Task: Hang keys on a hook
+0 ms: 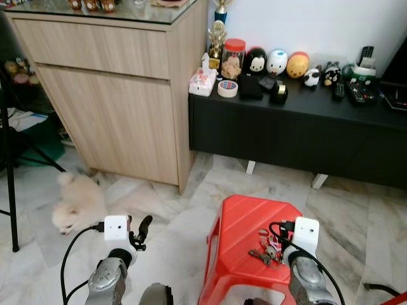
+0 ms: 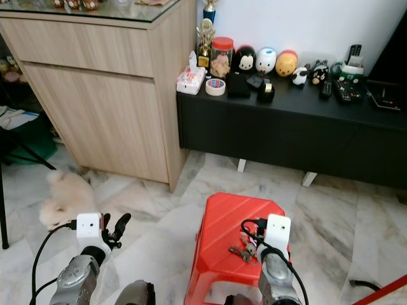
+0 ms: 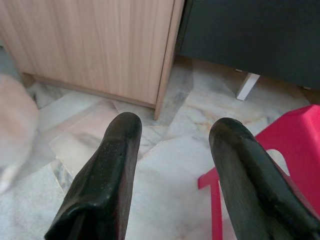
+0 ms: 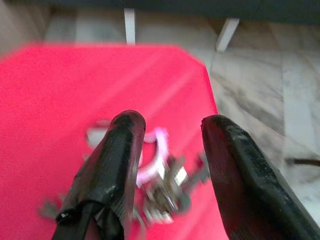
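A tall light-wood cabinet (image 1: 108,89) stands beside a long, low black surface (image 1: 299,127) crowded with figurines, a roll of tape and remote controls. On the pale marble floor (image 1: 356,216) sits a red plastic stool (image 1: 245,241). A fluffy cream dog (image 1: 76,203) walks near the cabinet's foot. The left gripper (image 3: 172,170) hangs above bare floor beside the stool, jaws spread wide and holding nothing. The right gripper (image 4: 170,165) hovers just above the stool's seat, jaws parted and empty, straddling the bunch of metal keys on a pink ring (image 1: 268,249) lying on the seat.
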`<state>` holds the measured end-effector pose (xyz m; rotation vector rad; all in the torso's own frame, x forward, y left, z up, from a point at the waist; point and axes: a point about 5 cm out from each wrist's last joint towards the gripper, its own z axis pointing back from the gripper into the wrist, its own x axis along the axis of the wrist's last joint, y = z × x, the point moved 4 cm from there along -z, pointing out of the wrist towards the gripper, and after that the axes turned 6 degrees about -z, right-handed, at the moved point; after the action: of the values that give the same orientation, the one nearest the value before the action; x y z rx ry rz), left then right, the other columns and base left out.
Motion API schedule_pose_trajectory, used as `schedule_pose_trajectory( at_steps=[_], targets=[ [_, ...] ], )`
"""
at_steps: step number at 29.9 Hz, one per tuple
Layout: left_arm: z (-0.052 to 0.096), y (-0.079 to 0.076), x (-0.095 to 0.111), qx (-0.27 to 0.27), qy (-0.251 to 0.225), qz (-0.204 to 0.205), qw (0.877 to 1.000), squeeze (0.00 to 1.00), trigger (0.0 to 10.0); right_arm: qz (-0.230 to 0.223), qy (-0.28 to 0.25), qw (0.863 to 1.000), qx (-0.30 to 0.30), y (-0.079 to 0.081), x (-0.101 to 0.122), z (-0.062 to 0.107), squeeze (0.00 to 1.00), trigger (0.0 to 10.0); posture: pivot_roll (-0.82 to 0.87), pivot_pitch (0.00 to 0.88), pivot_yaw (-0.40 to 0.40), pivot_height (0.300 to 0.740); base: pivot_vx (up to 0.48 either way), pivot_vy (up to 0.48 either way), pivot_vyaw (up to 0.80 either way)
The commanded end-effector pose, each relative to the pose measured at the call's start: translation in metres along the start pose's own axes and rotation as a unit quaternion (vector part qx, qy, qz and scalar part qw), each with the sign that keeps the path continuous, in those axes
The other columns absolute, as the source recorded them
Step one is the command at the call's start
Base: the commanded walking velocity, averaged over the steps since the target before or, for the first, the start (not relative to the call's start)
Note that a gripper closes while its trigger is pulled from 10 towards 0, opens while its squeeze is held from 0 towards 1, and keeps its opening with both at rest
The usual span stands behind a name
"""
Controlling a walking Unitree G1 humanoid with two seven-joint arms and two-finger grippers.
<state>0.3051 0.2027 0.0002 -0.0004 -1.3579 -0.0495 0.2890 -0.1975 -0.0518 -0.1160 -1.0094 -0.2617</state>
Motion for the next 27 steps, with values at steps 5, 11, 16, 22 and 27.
schedule_pose_trajectory(
  at_steps=[5, 11, 16, 22, 27],
  targets=[
    [0.001, -0.001, -0.002, -0.006, 0.005, -0.003, 1.0, 0.0, 10.0, 0.045, 0.047, 0.998, -0.003, -0.018, -0.02, 0.005, 0.0, 10.0, 0.07, 0.041, -0.072, 0.637, 0.0, 0.0, 0.0],
    [0.0, -0.003, -0.002, -0.009, 0.007, -0.004, 1.0, 0.0, 10.0, 0.05, 0.066, 0.996, 0.013, -0.022, -0.023, 0.005, 0.99, 10.0, 0.08, 0.039, -0.069, 0.637, 0.0, 0.0, 0.0],
    [-0.001, -0.003, -0.001, -0.01, 0.006, -0.004, 1.0, 0.0, 10.0, 0.038, 0.067, 0.997, 0.02, -0.019, -0.021, 0.003, 1.0, 10.0, 0.08, 0.037, -0.068, 0.637, 0.0, 0.0, 0.0],
    [-0.002, -0.002, 0.0, -0.011, 0.007, -0.007, 1.0, 0.0, 10.0, 0.036, 0.094, 0.995, 0.013, -0.015, -0.028, 0.004, 0.0, 10.0, 0.08, 0.037, -0.064, 0.637, 0.0, 0.0, 0.0],
    [-0.002, -0.003, 0.0, -0.012, 0.007, -0.008, 1.0, 0.0, 10.0, 0.01, 0.1, 0.995, 0.008, -0.013, -0.032, 0.005, 0.0, 10.0, 0.09, 0.04, -0.058, 0.637, 0.0, 0.0, 0.0]
  ],
)
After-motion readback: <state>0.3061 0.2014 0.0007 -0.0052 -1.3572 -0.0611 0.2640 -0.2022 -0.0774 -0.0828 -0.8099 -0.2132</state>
